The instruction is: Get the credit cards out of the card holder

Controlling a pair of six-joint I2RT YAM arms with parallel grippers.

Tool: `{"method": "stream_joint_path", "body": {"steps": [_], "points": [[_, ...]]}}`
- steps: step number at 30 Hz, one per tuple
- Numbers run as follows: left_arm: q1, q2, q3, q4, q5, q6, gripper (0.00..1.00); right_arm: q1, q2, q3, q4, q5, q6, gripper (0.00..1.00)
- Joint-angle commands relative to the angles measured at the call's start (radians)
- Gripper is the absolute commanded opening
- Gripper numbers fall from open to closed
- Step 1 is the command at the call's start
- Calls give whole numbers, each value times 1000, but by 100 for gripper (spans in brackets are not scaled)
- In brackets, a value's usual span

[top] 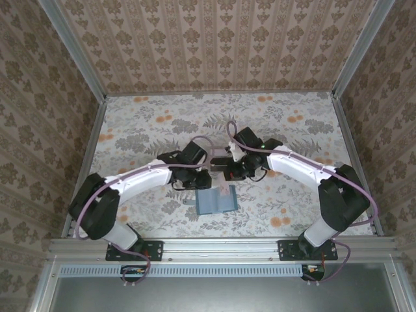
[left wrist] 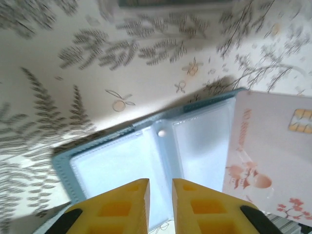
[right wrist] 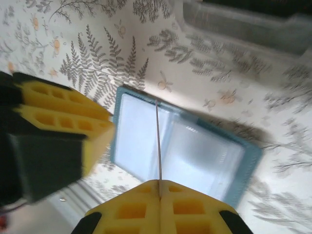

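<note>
Yellow fingertips of my right gripper [right wrist: 159, 184] clamp a thin pinkish plastic credit card [right wrist: 158, 141] at lower centre, over the open teal folding card holder [right wrist: 195, 156]. My left gripper [left wrist: 160, 183], barely parted, holds nothing; such an edge pinch may slip.

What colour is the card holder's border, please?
Teal-blue; the card holder shows best in the right wrist view.

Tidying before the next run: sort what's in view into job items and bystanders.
Job: credit card, pinched in the right gripper; card holder, lying open; left gripper over it.
Lying about: clear plastic tray.
</note>
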Motion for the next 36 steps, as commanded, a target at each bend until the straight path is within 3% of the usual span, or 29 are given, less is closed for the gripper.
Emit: {"method": "stream_joint_path", "body": {"steps": [1, 9, 15, 25, 36], "points": [[45, -92, -55, -19, -47, 27, 22, -7, -15, 104, -205, 141, -269, 0], [181, -272, -196, -25, -39, 43, 28, -6, 14, 281, -263, 286, -910, 0], [255, -388, -285, -38, -26, 43, 31, -9, 125, 443, -319, 314, -1205, 0], [297, -469, -332, -76, -19, 42, 35, -9, 416, 823, -552, 358, -1349, 0], [311, -485, -347, -80, -6, 34, 36, -14, 586, 967, -630, 395, -1371, 0]]}}
